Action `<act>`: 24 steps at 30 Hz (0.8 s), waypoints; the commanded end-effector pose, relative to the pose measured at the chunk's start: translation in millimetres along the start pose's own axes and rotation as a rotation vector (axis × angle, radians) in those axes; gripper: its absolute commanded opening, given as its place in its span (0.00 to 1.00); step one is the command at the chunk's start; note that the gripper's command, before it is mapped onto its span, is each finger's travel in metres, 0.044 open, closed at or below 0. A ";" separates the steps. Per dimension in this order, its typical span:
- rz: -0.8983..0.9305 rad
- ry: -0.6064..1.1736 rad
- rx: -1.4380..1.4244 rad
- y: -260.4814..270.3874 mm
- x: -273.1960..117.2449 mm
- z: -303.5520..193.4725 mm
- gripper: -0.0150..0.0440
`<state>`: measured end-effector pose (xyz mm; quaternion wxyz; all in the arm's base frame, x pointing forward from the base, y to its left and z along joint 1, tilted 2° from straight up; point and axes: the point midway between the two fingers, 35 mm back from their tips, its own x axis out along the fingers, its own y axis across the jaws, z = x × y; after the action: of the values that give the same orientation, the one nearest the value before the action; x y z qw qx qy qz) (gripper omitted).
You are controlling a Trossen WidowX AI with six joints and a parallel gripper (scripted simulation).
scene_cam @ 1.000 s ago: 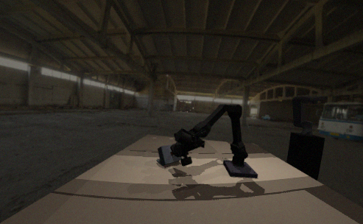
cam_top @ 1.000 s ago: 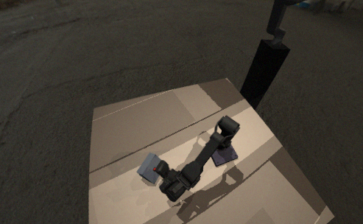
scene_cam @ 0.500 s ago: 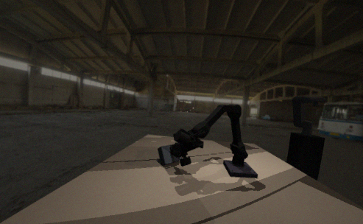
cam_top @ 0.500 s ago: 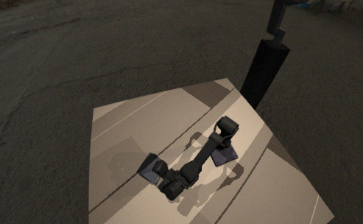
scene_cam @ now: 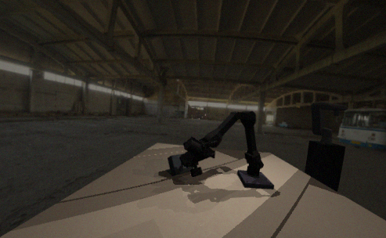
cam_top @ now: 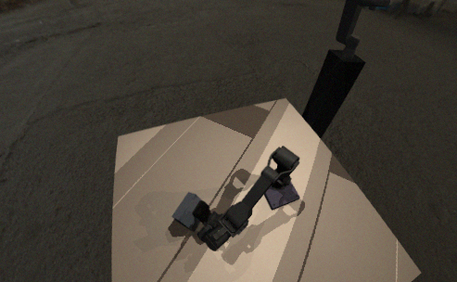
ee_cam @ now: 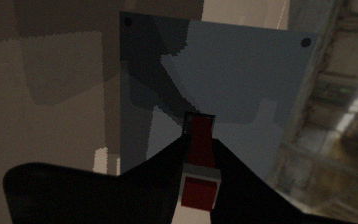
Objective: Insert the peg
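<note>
The sloped blue-grey panel (cam_top: 185, 208) (scene_cam: 173, 165) (ee_cam: 245, 65) stands in front of the arm. Its square, dark-rimmed hole (ee_cam: 186, 123) is near the middle of the face in the wrist view. My gripper (ee_cam: 199, 143) is shut on a red square peg (ee_cam: 201, 135), close to the panel's face. The peg's far end overlaps the hole, with dark rim showing at its left and top and a thin edge at its right. How deep the end reaches cannot be told. The near end has a grey collar around a red face. In the top and exterior views the arm hides the peg.
The arm's base plate (cam_top: 281, 197) (scene_cam: 255, 180) sits on the table (cam_top: 163, 162) (scene_cam: 118, 211). A dark pedestal (cam_top: 332, 88) (scene_cam: 325, 160) with another dark jointed shape stands beyond the table's edge. Shadows cross the table and panel.
</note>
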<state>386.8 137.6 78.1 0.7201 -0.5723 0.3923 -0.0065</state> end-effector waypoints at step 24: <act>-0.002 0.002 0.001 0.8 5.5 -0.5 0.39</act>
<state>390.0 134.9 74.3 0.7198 -0.5723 0.3927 -0.0078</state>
